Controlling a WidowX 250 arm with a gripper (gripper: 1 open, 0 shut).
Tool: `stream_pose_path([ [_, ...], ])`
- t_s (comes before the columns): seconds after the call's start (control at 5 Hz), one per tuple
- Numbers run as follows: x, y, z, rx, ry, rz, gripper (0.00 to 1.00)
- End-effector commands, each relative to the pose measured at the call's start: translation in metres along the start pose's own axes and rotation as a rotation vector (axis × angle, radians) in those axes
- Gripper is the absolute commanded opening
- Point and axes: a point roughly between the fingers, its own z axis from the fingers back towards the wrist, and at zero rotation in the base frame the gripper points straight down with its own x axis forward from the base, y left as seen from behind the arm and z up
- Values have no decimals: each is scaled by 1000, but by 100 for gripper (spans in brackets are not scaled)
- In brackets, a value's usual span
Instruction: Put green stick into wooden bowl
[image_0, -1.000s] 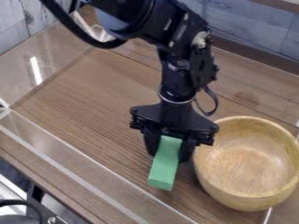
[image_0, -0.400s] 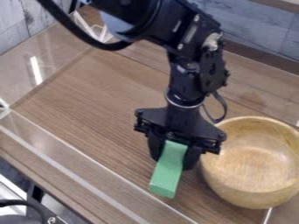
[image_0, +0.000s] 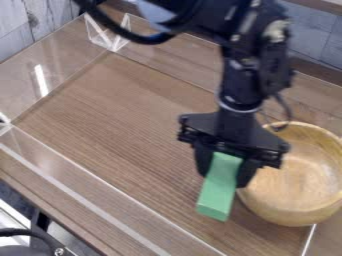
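A bright green stick (image_0: 221, 189) hangs tilted from my gripper (image_0: 230, 157), which is shut on its upper end and points straight down. The stick's lower end hovers just above the table near the front edge. Right beside it, to the right, sits the wooden bowl (image_0: 311, 205), light tan with a thick rim; the black arm and gripper hide part of its left side. The stick is just left of the bowl in this view and is not inside the bowl.
A wood-grain table (image_0: 107, 110) lies under everything, with clear acrylic walls (image_0: 54, 60) along its left and front edges. The black arm (image_0: 254, 70) rises over the bowl's back left.
The gripper has carried the green stick to the right and a little up, lifting it off the table and bringing it to the bowl's left rim.
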Motion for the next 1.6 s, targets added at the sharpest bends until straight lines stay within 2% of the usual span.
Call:
stream_pose_path([
  [0.0,20,-13,10,-16,-44,48,0],
  [0.2,29,-13,14,-20,-58,96,0],
  [0.6,34,-40,22,-40,-82,27,0],
  [0.8,36,-42,27,-47,-78,-18,100],
  [1.0,37,-43,29,-52,-75,48,100],
  [1.4,38,-40,46,-78,-82,174,100],
])
